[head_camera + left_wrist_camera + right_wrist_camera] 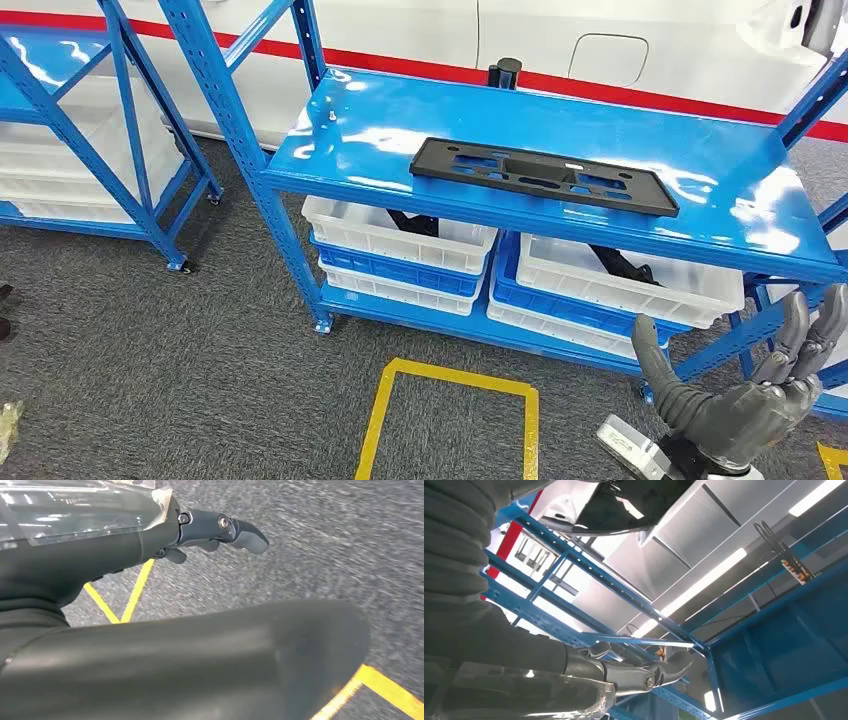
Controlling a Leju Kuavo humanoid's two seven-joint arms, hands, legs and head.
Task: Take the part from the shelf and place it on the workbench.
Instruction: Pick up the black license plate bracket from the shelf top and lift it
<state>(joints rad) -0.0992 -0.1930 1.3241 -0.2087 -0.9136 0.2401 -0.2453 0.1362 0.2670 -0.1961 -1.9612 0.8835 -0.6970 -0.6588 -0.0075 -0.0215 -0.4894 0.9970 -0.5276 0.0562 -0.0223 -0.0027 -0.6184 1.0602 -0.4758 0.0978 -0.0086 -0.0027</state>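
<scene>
The right hand (745,400) rises at five o'clock in the head view, fingers spread wide and holding nothing, below the shelf's front edge. The left hand (220,530) hangs over grey carpet (320,545) with yellow floor tape (137,587), fingers extended and holding nothing. The part (545,175), a flat black plate, lies at one o'clock on the blue shelf (400,120). Beneath sit white bins (400,235) on blue trays (400,272).
</scene>
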